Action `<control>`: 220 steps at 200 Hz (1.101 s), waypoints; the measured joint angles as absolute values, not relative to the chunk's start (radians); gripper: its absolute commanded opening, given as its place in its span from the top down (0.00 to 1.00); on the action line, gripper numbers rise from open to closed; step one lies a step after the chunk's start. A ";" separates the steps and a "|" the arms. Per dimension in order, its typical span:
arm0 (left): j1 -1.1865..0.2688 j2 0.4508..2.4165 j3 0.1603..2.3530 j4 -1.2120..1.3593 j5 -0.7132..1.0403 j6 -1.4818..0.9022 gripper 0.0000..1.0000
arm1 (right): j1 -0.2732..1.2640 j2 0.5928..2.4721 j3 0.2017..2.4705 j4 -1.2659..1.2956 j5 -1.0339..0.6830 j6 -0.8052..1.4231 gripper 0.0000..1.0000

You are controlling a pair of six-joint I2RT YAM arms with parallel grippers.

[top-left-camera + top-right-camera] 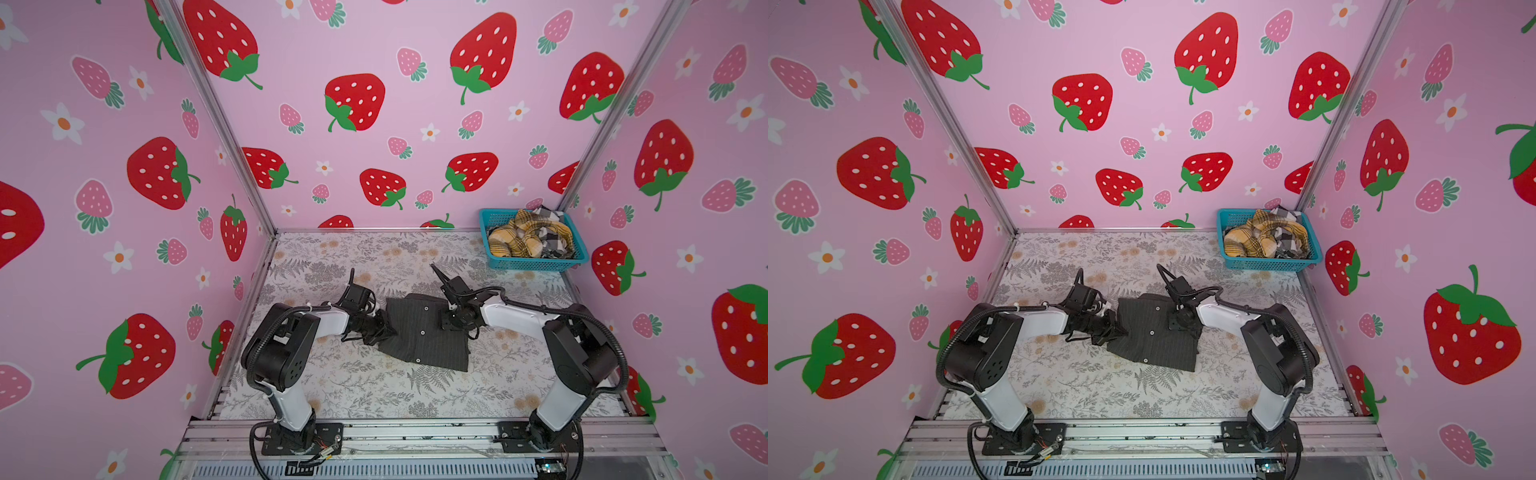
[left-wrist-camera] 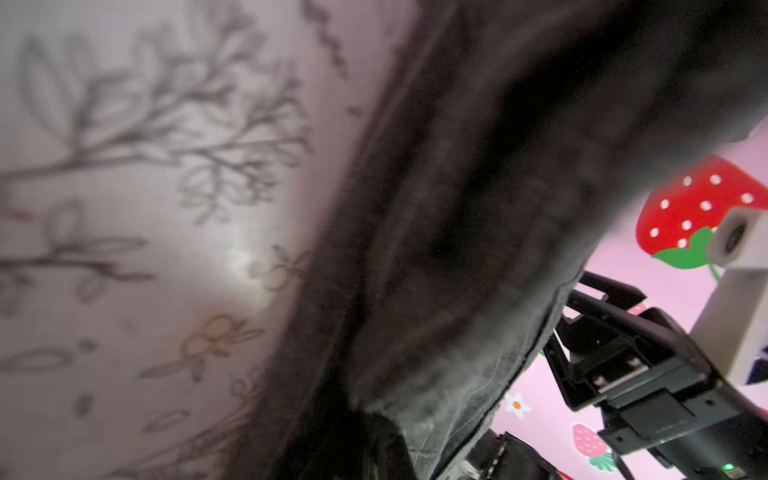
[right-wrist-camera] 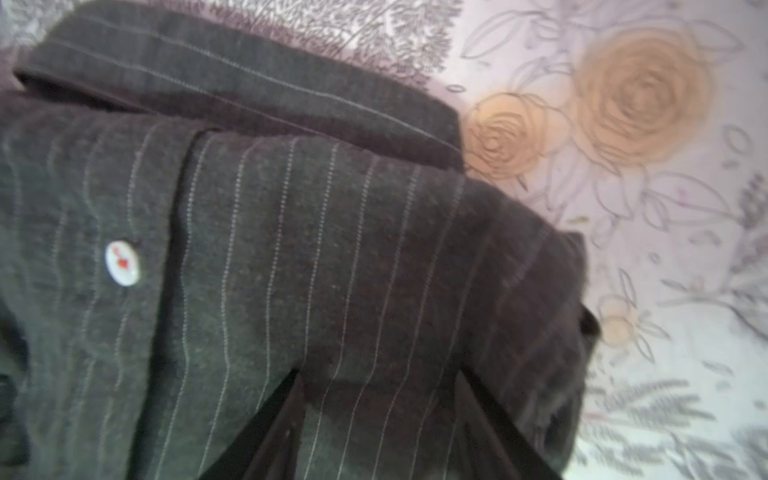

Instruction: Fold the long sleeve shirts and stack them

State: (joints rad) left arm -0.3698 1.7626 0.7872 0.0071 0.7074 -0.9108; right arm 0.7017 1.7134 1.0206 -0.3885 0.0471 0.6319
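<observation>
Pinching charcoal shirt (image 1: 422,343) edge, left gripper (image 1: 386,328)

One shirt (image 1: 419,332) lies at the table's (image 1: 374,399) middle; the basket (image 1: 536,262) in its far right corner holds the other shirts (image 1: 523,241).

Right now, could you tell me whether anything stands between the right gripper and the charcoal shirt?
Nothing visible does: the right gripper hangs open right over the charcoal shirt. The left gripper is shut on its other edge.
</observation>
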 measured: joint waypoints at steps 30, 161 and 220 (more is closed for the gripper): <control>-0.351 1.746 0.781 -0.001 0.704 -0.926 0.72 | 0.707 1.654 1.045 -0.441 0.048 0.631 0.34; -0.187 1.466 0.817 -0.303 0.628 -0.782 0.01 | 0.685 1.683 0.947 -0.442 0.042 0.674 0.70; -0.221 1.663 0.762 -0.115 0.805 -0.826 0.00 | 0.652 1.700 0.947 -0.385 0.013 0.665 0.76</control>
State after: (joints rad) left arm -0.2214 1.6627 0.7624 -0.1150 0.8047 -0.8261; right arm 0.6521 1.7004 0.9470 -0.3847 0.0132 0.6651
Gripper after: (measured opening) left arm 0.998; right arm 0.242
